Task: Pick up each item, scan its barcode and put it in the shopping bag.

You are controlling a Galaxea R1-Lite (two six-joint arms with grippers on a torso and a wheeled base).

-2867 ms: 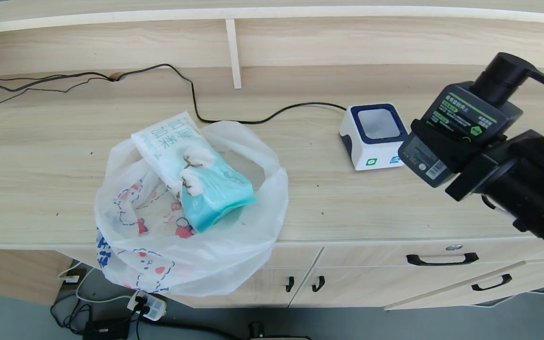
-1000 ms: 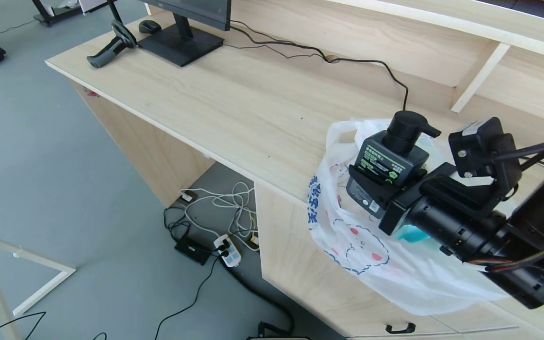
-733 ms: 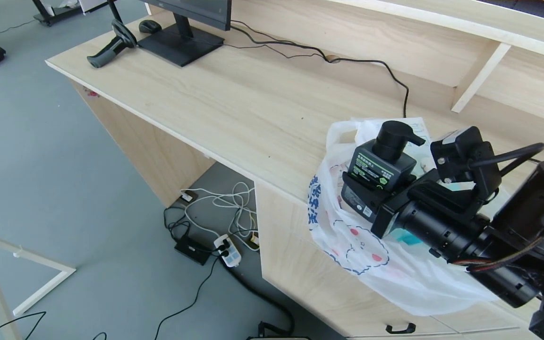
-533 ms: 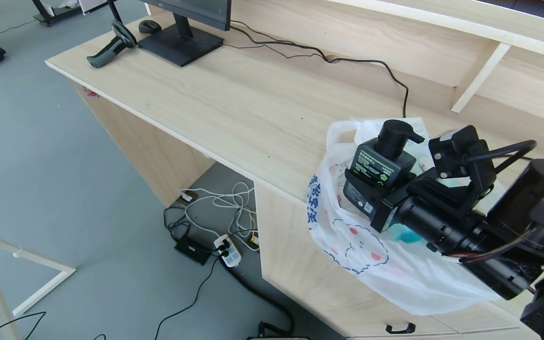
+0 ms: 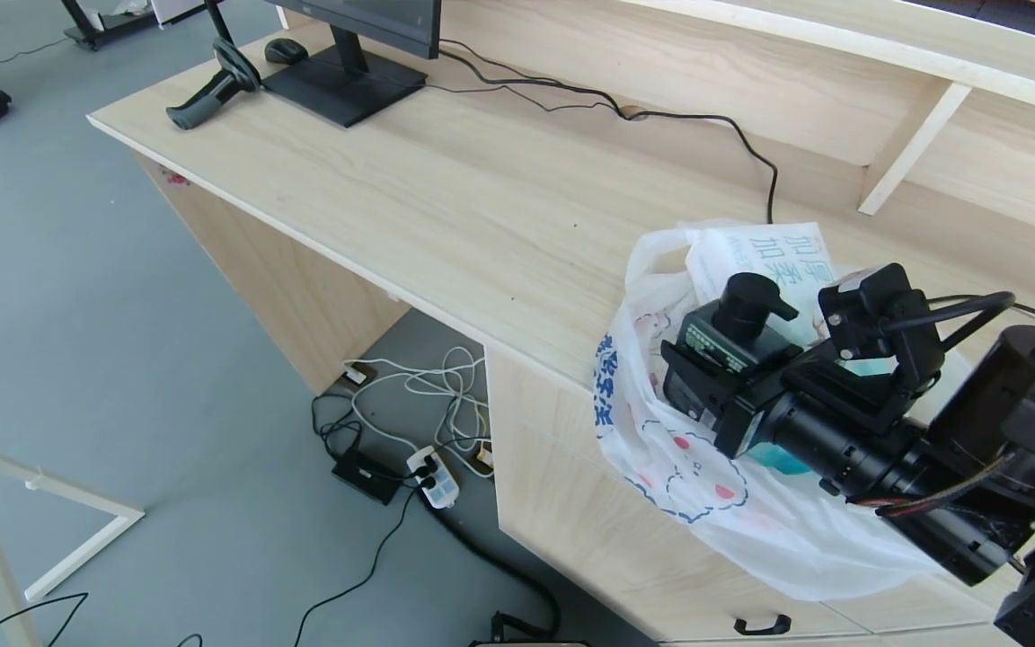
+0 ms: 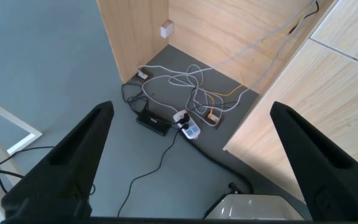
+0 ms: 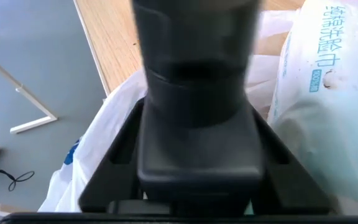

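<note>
Matte black right arm, ribbed and cylindrical; boxy camera (silver-topped) with looping cable.

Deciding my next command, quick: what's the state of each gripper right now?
Left gripper: open, holding nothing.
Right gripper: opening to release the black pump bottle, at the mouth of the shopping bag.

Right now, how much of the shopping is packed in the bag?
Done: the tissue pack lies in the shopping bag. In hand: the right hand is releasing the pump bottle, low at the bag's mouth. Left: letting the bottle go completely.
</note>
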